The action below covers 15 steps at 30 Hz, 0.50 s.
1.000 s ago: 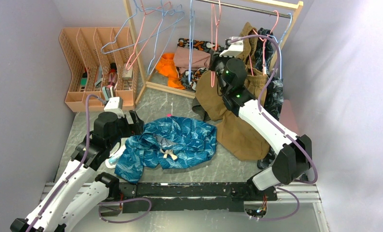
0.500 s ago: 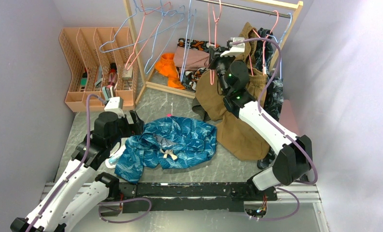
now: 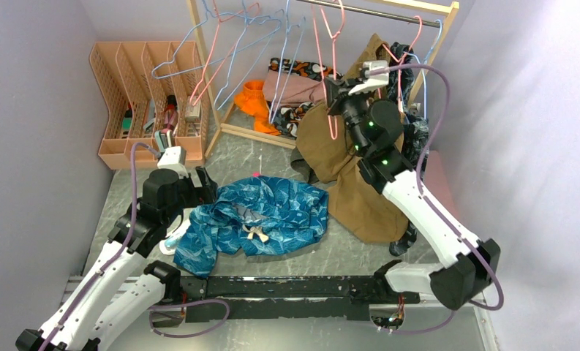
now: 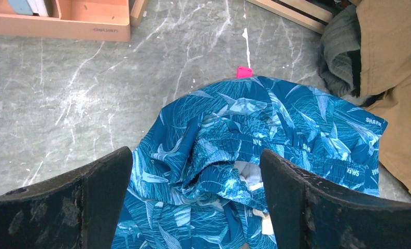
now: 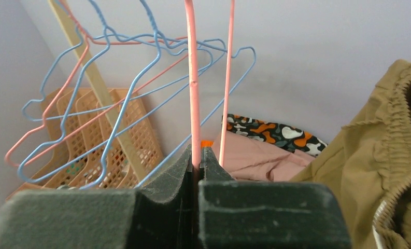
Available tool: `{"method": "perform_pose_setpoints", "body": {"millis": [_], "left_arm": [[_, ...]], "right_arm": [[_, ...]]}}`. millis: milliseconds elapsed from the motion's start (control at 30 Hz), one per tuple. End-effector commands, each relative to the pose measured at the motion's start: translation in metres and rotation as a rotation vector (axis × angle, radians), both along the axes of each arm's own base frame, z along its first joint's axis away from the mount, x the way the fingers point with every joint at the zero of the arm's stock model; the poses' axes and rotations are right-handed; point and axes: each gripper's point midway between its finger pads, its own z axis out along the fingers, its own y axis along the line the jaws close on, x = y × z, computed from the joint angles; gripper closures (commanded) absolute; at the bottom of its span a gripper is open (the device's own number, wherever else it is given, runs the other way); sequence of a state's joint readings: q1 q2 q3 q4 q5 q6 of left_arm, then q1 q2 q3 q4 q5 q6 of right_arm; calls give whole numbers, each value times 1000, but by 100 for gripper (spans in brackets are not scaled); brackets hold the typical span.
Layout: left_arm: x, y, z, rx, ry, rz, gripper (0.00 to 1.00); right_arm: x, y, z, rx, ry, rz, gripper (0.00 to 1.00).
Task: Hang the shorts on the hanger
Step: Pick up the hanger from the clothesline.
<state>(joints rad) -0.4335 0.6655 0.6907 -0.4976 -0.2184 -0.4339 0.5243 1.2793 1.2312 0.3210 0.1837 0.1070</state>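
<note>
Teal leaf-print shorts (image 4: 275, 140) lie bunched on the grey marbled table (image 4: 63, 88) at the near left. They are not on anything, and the cream drawstring (image 3: 256, 234) faces up. Left gripper (image 4: 195, 171) hovers over their left end with the jaws spread wide, gripping nothing. From the wrist view I can't tell whether the fingers touch the cloth. A small pink tag (image 4: 244, 72) sits on the table at the far hem. Tan-brown shorts (image 3: 360, 190) hang down just right of the teal pair, and the two look close to touching. Further back, the right gripper (image 5: 197, 153) is up at the rack, pinched tight on one wire of the pink hanger (image 5: 193, 78). Step in hand, as I read it: fetching the hanger, with the shorts not started. Next move needs the hook lifted off the rail (image 3: 389, 11) and clear of the light-blue hangers (image 5: 141, 67) crowding alongside. The hanger then comes down to the shorts while the left arm takes the waistband. Hard to see: the hook runs out of both views at the top, so I can't tell if it sits on the rail. The hanger's lower end shows clearly against the tan fabric. The shorts' waistband is folded in on itself and their near-left corner sits under the left arm.
</note>
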Motion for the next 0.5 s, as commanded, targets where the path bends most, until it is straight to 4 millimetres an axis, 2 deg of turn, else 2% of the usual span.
{"method": "perform_pose_setpoints", "body": {"millis": [0,167,233,333,467], "left_arm": [[5,12,12,12,-48,61,4],[2,31,21,7,-83,168,4],[-1,41,31,-8,-115,222,2],[-7,59,62,-55,-187,331,1],[-17,74,113,-89,-290,382,1]], "right_arm": [[-33,-16,0,-27,43,23,100],[-60,-27,-13,-125,208,45,100],[-75,-31,-19,-172,274,71,100],[-103,-36,-25,-226,341,126,100],[-137,-44,-4,-251,349,184,100]]}}
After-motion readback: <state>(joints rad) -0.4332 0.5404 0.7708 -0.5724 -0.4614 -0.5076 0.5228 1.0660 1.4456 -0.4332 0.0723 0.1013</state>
